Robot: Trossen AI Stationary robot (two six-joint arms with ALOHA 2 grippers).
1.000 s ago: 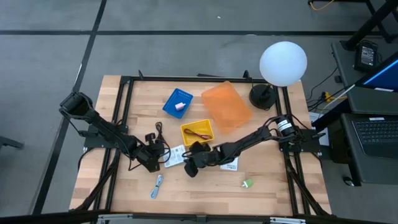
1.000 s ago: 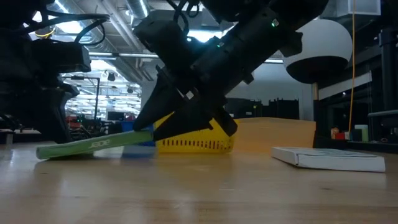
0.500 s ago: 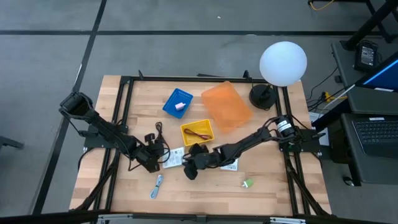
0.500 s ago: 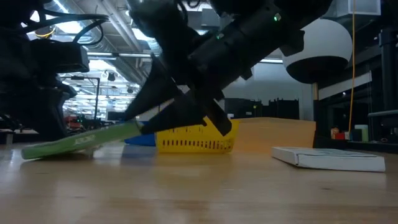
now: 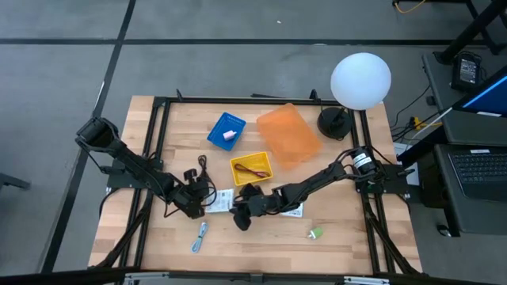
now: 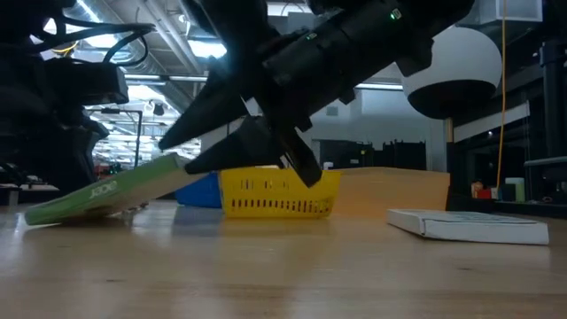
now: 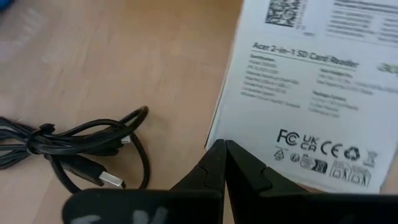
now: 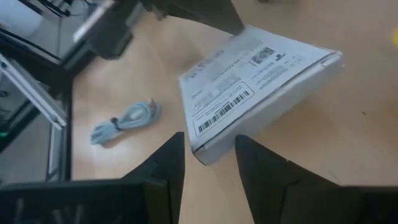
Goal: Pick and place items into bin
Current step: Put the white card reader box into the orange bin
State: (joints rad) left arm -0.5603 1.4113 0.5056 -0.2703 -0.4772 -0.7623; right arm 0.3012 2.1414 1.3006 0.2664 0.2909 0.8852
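Crowding the packet [image 5: 224, 198]: black cord [image 5: 200, 179] (touching? unclear).

The left arm reaches in from the bench's left edge, bent low, its left gripper [image 5: 192, 204] down at the surface with the two fingers [image 7: 225, 163] pressed together at the tips. The right arm stretches from the right side across the middle, nearly flat, its right gripper [image 5: 242, 212] close beside the left one. Its fingers [image 8: 166, 163] stand parted, tilted downward toward the bench.
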